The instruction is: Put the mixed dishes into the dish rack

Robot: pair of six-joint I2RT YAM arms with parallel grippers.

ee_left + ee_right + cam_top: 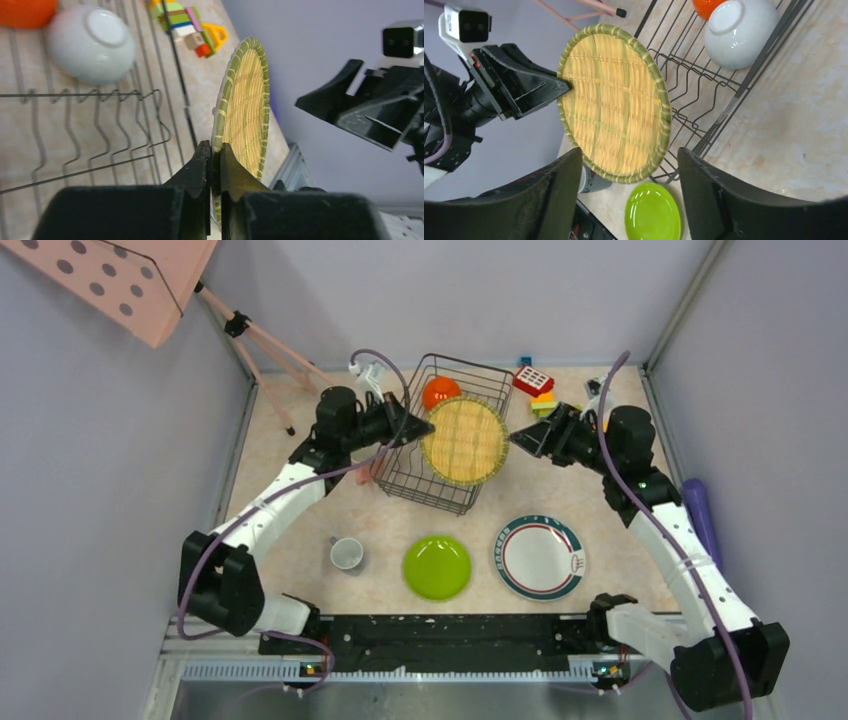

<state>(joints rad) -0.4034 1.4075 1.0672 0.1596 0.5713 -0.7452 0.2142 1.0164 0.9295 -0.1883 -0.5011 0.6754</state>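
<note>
The mat [464, 441] is straw-yellow weave crossed by darker bands, rimmed green. The rack [75, 94] is dark wire. The bowl [440, 391] is orange, the cup [91, 43] white, the smaller plate [437, 567] lime green, and the larger plate [539, 557] white with a green-red rim. The surface [380, 525] is mottled beige.

The beige surface [290, 515] carries a wire dish rack [420, 485] at its middle. In front lie a whitish cup [347, 554], a lime-green plate [437, 567] and a rimmed white plate [539, 557]; toy blocks [537, 385] sit behind.

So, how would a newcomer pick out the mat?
Find the wire dish rack at the far middle of the table. Over it, the left pincer holds the round mat. It alone is woven yellow straw with a green rim.
</note>
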